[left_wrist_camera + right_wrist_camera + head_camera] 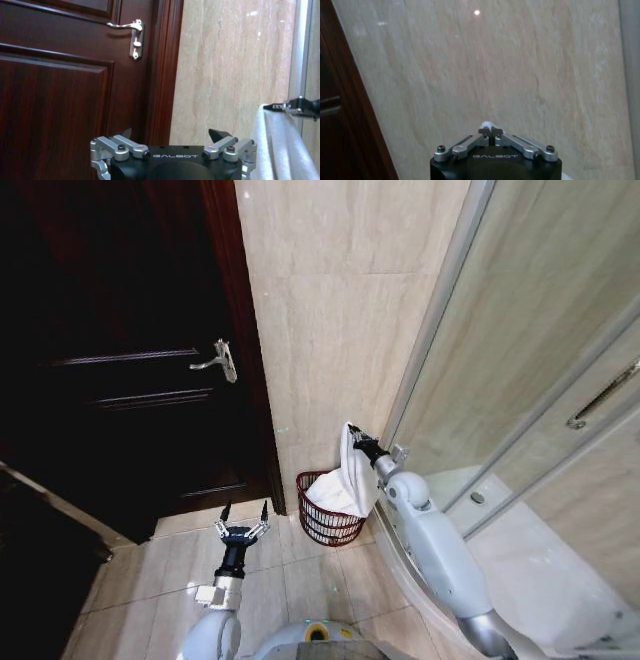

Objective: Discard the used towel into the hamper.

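Right gripper (356,436) up near the beige tile wall (330,320), pinched tight on the top edge of the white towel (345,480). Fingertips pressed together in the right wrist view (490,131) with a little tuft of white cloth poking out between them. Towel hanging straight down from that grip, lower part draped into and over the rim of the hamper (325,525). Also visible at the edge of the left wrist view (280,146), dangling from the other arm's gripper (295,107).

Hamper sitting on the tiled floor (300,580) in the corner, tucked between the dark wooden door (120,380) frame and the glass shower enclosure (530,380). Reddish-brown open weave, towel showing through the ribs.

Left gripper (243,520) parked low over the floor, just in front of the door and left of the hamper, fingers spread wide, holding nothing. Same story in its own wrist view (175,137): both fingertips apart, pointing at the door with its silver lever handle (131,32).
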Robot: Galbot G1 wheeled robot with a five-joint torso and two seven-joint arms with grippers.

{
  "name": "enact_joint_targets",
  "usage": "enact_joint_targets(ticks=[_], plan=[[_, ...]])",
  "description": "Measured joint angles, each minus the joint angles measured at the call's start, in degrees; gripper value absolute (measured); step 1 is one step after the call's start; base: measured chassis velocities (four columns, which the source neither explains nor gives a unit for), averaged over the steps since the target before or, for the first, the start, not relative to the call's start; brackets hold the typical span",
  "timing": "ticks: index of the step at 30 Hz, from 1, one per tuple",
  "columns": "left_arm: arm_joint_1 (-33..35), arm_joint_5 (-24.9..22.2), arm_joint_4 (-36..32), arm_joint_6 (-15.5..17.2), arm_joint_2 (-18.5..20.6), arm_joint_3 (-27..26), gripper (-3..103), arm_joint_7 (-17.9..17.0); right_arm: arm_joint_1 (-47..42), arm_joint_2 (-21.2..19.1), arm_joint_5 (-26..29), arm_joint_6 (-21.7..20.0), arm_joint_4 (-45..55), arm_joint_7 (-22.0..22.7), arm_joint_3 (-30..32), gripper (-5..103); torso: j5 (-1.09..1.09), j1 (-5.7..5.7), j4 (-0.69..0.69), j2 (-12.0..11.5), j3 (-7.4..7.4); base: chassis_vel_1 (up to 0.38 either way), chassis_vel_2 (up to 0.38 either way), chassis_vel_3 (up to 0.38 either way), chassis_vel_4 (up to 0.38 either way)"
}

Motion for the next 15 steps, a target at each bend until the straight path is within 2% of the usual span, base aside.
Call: enact_joint_targets(ticks=[6,15], plan=[[0.1,0.0,0.0,-0.1,-0.1,0.0,100,0.0,1.3,1.4,-0.1,1.1,-1.3,-0.3,-1.0,1,0.0,-0.82,0.01,-1.7,-0.92,0.0,0.0,0.0,0.0],[0.0,0.1,0.0,-0.2,-0.3,0.0,100,0.0,4.7,1.7,3.1,2.3,1.8,3.3,-3.6,1,-0.01,-1.81,0.01,-3.9,-2.11,0.0,0.0,0.0,0.0]])
